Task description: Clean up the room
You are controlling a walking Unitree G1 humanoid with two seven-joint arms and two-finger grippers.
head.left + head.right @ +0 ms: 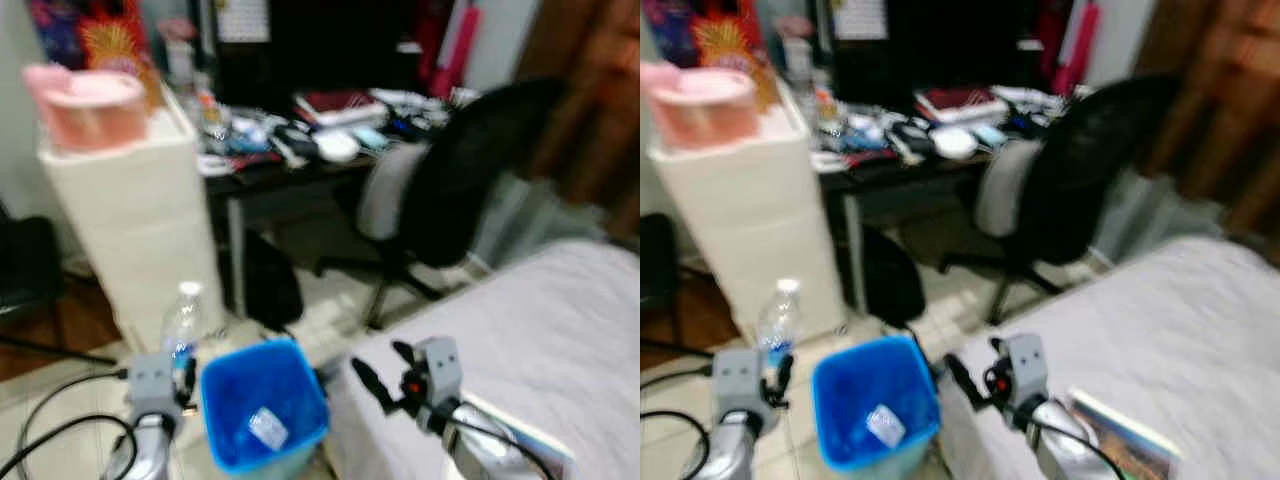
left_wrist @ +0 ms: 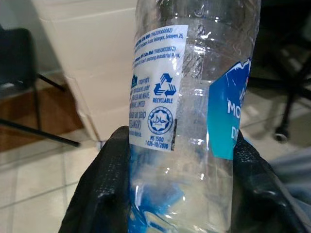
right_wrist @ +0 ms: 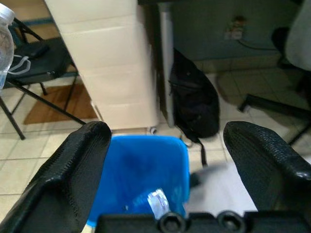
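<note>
Gripped mid-body by the left gripper point(image 2: 180, 194) at lower left, beside the blue bin point(image 1: 262, 405): an empty plastic water bottle point(image 2: 192, 111), likely light, thin-walled, crushable, slippery; right gripper point(image 3: 170, 170) spread wide, empty.

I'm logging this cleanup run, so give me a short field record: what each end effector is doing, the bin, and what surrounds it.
left end effector: shut on plastic bottle, held upright beside the bin
right end effector: open, holding nothing, pointed toward the bin
blue bin: on the tiled floor between both arms, a small scrap inside
surroundings: white cabinet, cluttered desk, black office chair, bed
</note>
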